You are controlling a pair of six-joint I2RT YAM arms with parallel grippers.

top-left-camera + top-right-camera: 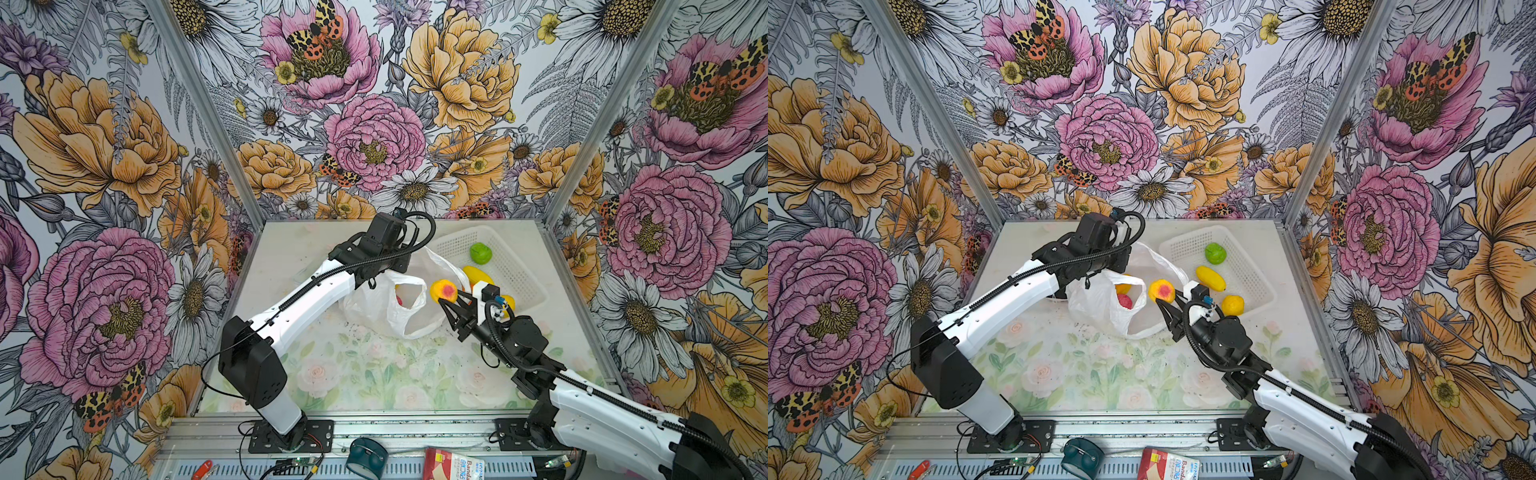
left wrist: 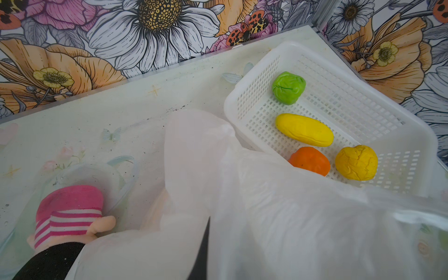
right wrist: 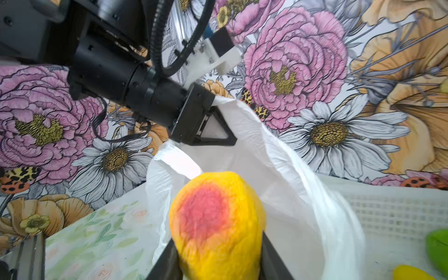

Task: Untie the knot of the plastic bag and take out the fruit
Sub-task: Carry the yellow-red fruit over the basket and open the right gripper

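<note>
The white plastic bag (image 1: 374,303) lies mid-table with its mouth gaping; no knot is in view. My left gripper (image 3: 219,126) is shut on the bag's upper edge and holds it raised; its fingers (image 2: 206,242) are mostly wrapped in film. My right gripper (image 1: 451,297) is shut on a yellow fruit with a red blush (image 3: 215,225), held just right of the bag's mouth (image 1: 1161,291). A red fruit (image 1: 1124,301) and a yellow-orange one (image 1: 1123,288) sit inside the bag.
A white perforated basket (image 1: 457,243) at the back right holds a green fruit (image 2: 288,87), a long yellow one (image 2: 304,129), an orange one (image 2: 310,161) and a round yellow one (image 2: 356,162). A pink-striped doll (image 2: 68,213) lies to the left of the bag. Floral walls enclose three sides.
</note>
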